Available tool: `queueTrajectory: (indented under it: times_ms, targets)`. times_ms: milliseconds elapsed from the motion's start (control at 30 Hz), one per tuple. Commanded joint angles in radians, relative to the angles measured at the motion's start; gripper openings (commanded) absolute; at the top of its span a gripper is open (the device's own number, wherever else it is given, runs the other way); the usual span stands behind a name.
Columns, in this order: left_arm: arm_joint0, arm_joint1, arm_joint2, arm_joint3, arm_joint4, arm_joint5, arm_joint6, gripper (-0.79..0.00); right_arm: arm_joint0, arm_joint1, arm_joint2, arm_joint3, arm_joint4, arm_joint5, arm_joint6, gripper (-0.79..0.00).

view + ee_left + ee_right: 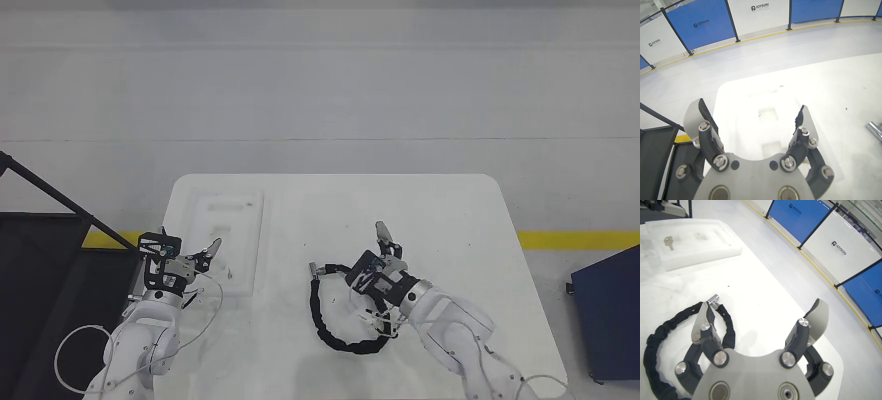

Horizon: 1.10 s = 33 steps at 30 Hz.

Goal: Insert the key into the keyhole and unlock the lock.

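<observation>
**Step in hand (judged):** reaching for the chain lock with the right gripper. Nothing is gripped yet.

**Findings**
- The left gripper (752, 106) hovers over the foam tray (702, 255), fingers spread wide and holding nothing.
- The key (668, 242) stands upright in the tray at the end nearest the left gripper, bow up.
- The right gripper (761, 306) hangs over the chain lock (655, 332), fingers also spread and empty. One fingertip lines up with the chrome lock head (714, 298) in the wrist view but is well above it, not touching.
- The chain lock lies looped on the surface (450, 220), well apart from the tray.

**Recommendations**
- Centre the left fingers across the key's bow and come straight down. The recess walls leave little room for a slanted approach.
- Pinch the bow only, so the blade stays free and in line for insertion.
- An upright key in soft foam may be pressed down rather than lifted, so close gently.
- Steady the lock head with the right gripper before the key arrives. The keyhole's facing cannot be made out and should be checked first.

**Containers**
- The foam tray has several recesses.
- One holds the key, and the middle one holds a small pale item (698, 234) that cannot be identified.
- The contents of the narrow slot beyond cannot be told.
</observation>
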Motion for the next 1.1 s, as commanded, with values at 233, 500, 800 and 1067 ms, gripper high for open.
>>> queueTrajectory:
  times_ms: [233, 500, 800, 1067]
  targets:
    - [0.000, 0.000, 0.000, 0.000, 0.000, 0.000, 0.000, 0.000, 0.001, 0.000, -0.018, -0.007, -0.070, 0.023, -0.037, 0.000]
    - [0.000, 0.000, 0.000, 0.000, 0.000, 0.000, 0.000, 0.000, -0.002, 0.000, -0.019, -0.007, -0.064, 0.021, -0.037, 0.000]
    - [0.000, 0.000, 0.000, 0.000, 0.000, 0.000, 0.000, 0.000, 0.001, -0.013, -0.098, -0.076, 0.294, -0.195, 0.321, 0.000]
    - [0.000, 0.000, 0.000, 0.000, 0.000, 0.000, 0.000, 0.000, 0.214, -0.042, -0.223, 0.050, 0.165, -0.251, 0.393, 0.000]
